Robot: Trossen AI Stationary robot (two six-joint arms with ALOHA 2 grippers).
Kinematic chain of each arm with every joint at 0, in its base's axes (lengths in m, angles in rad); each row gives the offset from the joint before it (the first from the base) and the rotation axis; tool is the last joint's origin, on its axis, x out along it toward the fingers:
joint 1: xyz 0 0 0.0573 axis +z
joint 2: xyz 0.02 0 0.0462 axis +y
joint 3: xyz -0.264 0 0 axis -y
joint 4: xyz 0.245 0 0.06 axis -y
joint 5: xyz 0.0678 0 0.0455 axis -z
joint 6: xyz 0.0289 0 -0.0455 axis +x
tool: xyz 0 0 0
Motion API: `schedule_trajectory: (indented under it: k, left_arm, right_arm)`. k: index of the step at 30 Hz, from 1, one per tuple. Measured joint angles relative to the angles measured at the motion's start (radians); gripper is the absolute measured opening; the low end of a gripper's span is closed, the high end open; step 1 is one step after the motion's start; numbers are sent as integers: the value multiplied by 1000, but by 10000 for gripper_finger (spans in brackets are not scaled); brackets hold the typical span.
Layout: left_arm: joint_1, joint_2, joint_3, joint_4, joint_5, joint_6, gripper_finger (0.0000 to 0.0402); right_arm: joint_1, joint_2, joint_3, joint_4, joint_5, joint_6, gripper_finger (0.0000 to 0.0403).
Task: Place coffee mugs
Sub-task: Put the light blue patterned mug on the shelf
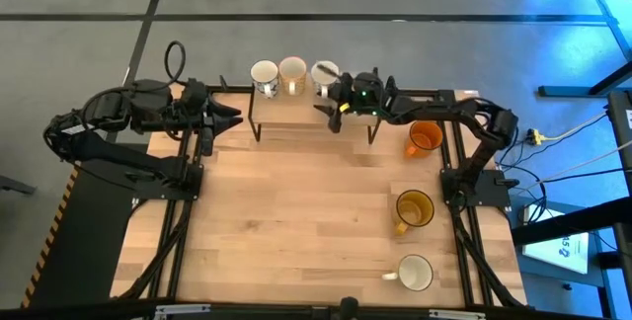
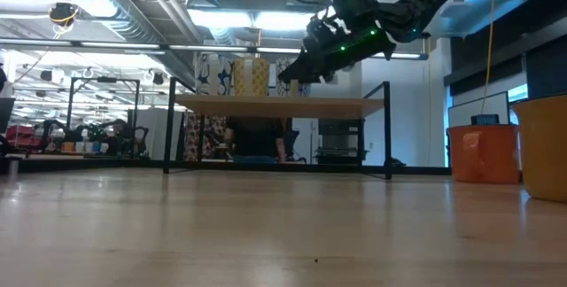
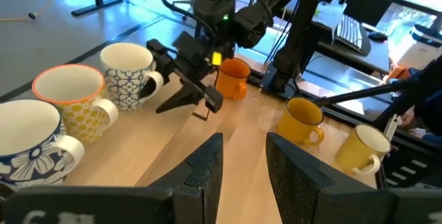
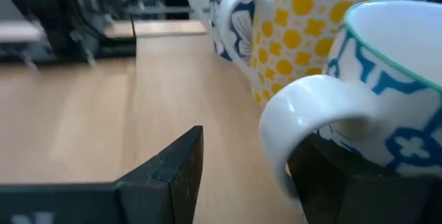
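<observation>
**Student:** Dark fingers (image 4: 173,169) fill the foreground of the right wrist view. How do the jaws stand?

**Instructor:** The right gripper (image 1: 331,113) has its jaws apart. The handle of the blue-lattice mug (image 4: 394,79) lies between them. One finger stands clear of the handle. The other sits low, close under the mug's body; whether it touches cannot be told.

**Student:** Where is that mug?

**Instructor:** It stands upright on the raised wooden shelf (image 2: 283,104) at the table's far edge. It is the rightmost of three mugs in a row. The yellow-dotted mug (image 4: 304,23) is just beside it, and the blue-flower mug (image 3: 27,141) is at the left end.

**Student:** And the remaining mugs?

**Instructor:** Three stand on the table (image 1: 296,221) along its right side, well apart. The orange mug (image 1: 423,138) is nearest the shelf, then the amber mug (image 1: 414,208), then the pale mug (image 1: 415,273) by the near edge.

**Student:** The other arm?

**Instructor:** The left gripper (image 3: 245,141) waits at the shelf's left end. Its jaws are apart and hold nothing.
</observation>
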Motion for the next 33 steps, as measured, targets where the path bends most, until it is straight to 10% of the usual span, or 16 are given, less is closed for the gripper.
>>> schedule_trajectory:
  k: [33]
  left_arm:
    - [0, 0, 0, -14, 0, 123, 105]
  right_arm:
    - [48, -130, 31, -349, 300, -13, 189]
